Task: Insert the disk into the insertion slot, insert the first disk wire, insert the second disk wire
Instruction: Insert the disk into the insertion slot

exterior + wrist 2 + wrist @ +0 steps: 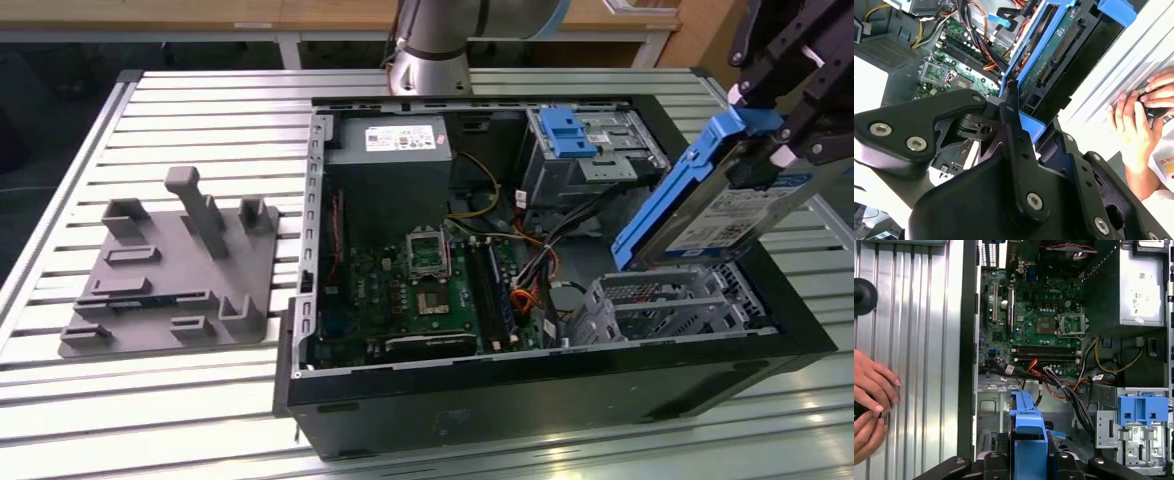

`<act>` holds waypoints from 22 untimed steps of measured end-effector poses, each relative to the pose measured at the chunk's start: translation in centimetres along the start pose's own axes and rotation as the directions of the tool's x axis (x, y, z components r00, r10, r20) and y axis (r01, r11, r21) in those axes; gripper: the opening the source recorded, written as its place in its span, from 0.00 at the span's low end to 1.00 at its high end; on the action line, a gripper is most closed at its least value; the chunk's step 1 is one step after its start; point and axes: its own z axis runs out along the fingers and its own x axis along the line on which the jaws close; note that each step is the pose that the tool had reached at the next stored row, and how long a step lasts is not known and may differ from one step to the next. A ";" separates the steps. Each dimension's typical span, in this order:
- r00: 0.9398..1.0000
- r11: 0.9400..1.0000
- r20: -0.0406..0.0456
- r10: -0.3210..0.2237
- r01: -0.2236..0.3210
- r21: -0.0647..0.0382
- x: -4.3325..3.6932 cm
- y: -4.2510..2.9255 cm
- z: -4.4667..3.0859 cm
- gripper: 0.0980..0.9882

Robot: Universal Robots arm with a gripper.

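Over the open computer case [534,372], toward the exterior view's right, my gripper [771,150] held its claw clamped on the disk [714,205]. The black fingers [1016,145] pressed the blue carrier [1026,425] from both sides. The disk hung in the air on a steep tilt, its labelled face turned toward the exterior camera. Its lower end was just above the insertion slot [667,300], not inside it.

The slot, a silver perforated cage, stood in the case's near corner. Farther back I could see the taller grey bay [594,165] with its blue latch [567,130] on top. A bundle of black, orange and red wires [527,265] lay loose between the motherboard [427,285] and the cage, and I could not tell where their ends sat. The power supply [387,140] lay at the far side of the case.

From the first wrist view I saw the carrier run up the middle between the two fingers, over the case's interior. A person's hands [871,395] showed in both wrist views, resting on the slatted metal table [200,100] just beside the case wall. They were closed around something dark that I could not make out. At the exterior view's left a grey fixture [174,265] stood on the table, well apart from the case.
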 end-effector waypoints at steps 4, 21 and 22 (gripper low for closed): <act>1.000 1.000 0.000 -0.005 0.005 0.000 -0.25 -0.01 0.18 0.30; 1.000 1.000 0.000 -0.007 0.007 -0.001 -0.17 -0.47 0.44 0.30; 1.000 1.000 0.000 -0.007 0.007 -0.001 -0.15 -0.50 0.46 0.30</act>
